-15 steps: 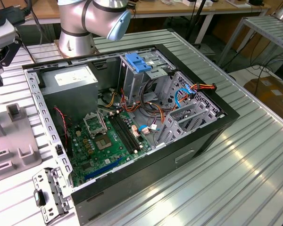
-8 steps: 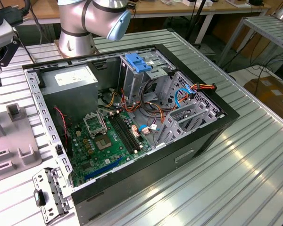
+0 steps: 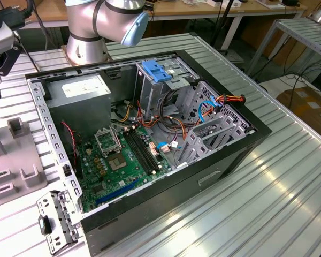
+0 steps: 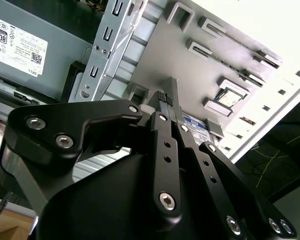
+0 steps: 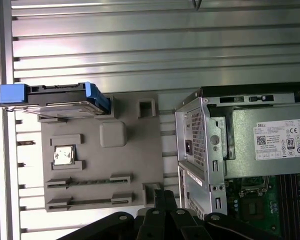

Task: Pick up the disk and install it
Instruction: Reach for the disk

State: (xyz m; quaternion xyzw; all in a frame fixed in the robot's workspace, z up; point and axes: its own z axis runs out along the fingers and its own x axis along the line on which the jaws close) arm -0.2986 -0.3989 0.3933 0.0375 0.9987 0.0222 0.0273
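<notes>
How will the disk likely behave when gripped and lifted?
The disk looks like a rigid metal slab, so it probably won't flex and is likely dense for its size. It seems to stand on edge in the grey fixture, so a sideways nudge might tip it. Its blue rails look plastic, maybe slippery.

shiny silver metal disk [image 5: 55, 103], blue plastic rails [image 5: 97, 97], matt grey plastic holder [image 5: 105, 165].
</notes>
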